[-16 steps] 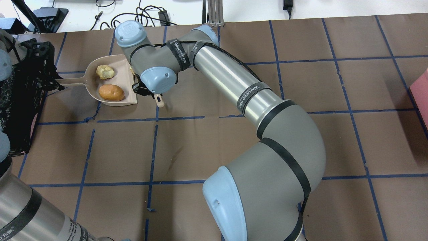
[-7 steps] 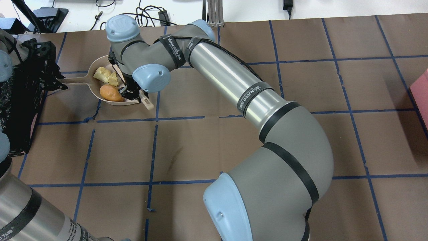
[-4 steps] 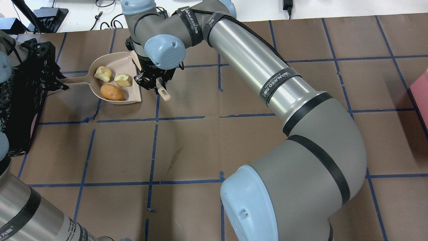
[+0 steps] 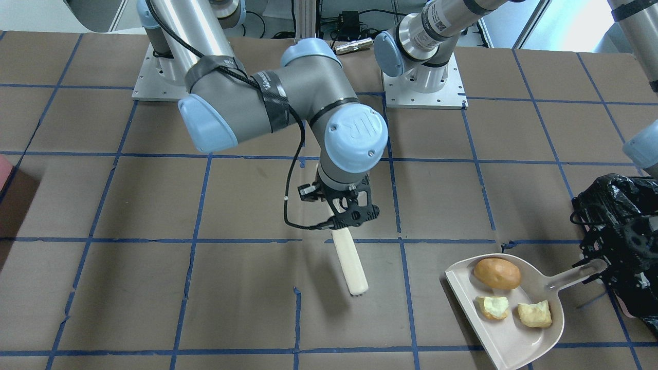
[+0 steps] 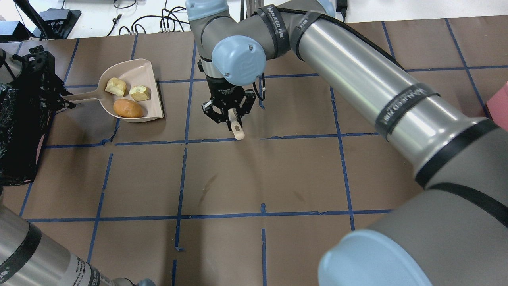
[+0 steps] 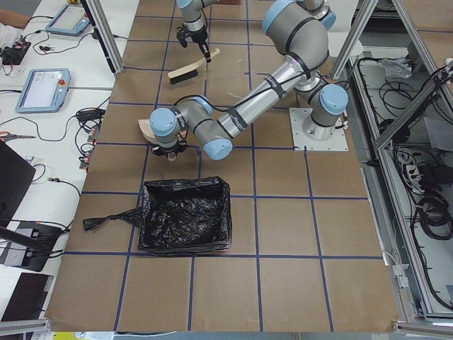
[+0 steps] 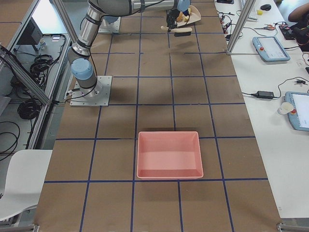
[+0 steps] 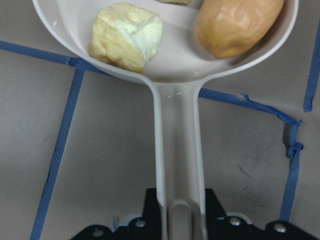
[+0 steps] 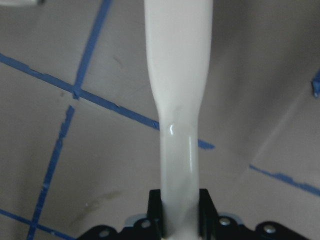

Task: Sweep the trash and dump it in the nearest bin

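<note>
A beige dustpan (image 5: 139, 69) holds the trash: a brown-orange potato-like lump (image 5: 127, 108) and two pale yellow chunks (image 5: 115, 86) (image 5: 139, 92). My left gripper (image 8: 177, 215) is shut on the dustpan's handle (image 8: 175, 165), right beside the bin (image 6: 185, 223) lined with a black bag. The lump (image 4: 496, 273) and both chunks (image 4: 492, 306) (image 4: 534, 314) also show in the front-facing view. My right gripper (image 5: 232, 119) is shut on a beige brush handle (image 9: 177, 75). It holds the brush (image 4: 350, 262) above the table, about one grid square from the dustpan's open edge.
A reddish-pink tray without a bag (image 7: 169, 154) stands near the table's end on my right, and its edge shows in the overhead view (image 5: 501, 105). Brown paper with blue tape lines covers the table. Cables lie beyond the far edge (image 5: 166, 22).
My right arm swept the second pale chunk into the dustpan. It then lifted and carried the brush away towards the table's middle. The dustpan shifted slightly in my left gripper.
</note>
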Tool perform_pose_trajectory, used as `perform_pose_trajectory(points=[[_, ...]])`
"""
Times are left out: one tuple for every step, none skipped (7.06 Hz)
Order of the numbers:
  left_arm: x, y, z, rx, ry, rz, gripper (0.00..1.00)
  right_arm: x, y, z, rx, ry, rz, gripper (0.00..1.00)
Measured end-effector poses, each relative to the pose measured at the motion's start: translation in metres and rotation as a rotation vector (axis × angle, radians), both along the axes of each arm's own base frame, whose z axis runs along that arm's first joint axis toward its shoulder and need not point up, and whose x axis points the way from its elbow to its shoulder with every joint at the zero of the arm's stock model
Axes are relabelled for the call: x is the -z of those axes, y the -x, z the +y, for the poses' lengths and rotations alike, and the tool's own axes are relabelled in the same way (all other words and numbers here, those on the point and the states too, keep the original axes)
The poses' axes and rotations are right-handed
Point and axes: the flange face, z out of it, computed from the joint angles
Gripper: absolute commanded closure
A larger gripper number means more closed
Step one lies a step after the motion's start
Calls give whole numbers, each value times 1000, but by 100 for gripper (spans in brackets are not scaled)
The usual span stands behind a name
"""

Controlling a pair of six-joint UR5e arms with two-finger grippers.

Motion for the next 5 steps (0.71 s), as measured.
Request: perform_pose_trajectory(points=[[-15, -12, 9, -21, 1, 17, 95, -6, 21, 36, 71, 7, 18, 100], [-31, -20, 20, -43, 3, 36, 95, -10, 37, 71, 156, 25, 29, 100], [-52, -29, 32, -69, 11, 49, 95, -11, 51, 105, 207, 36, 33, 100], [-74, -38, 46, -93, 17, 51, 95, -9, 64, 135, 235, 47, 28, 100], [-92, -52, 61, -118, 26, 44, 95, -3, 73, 157, 249, 71, 11, 100]])
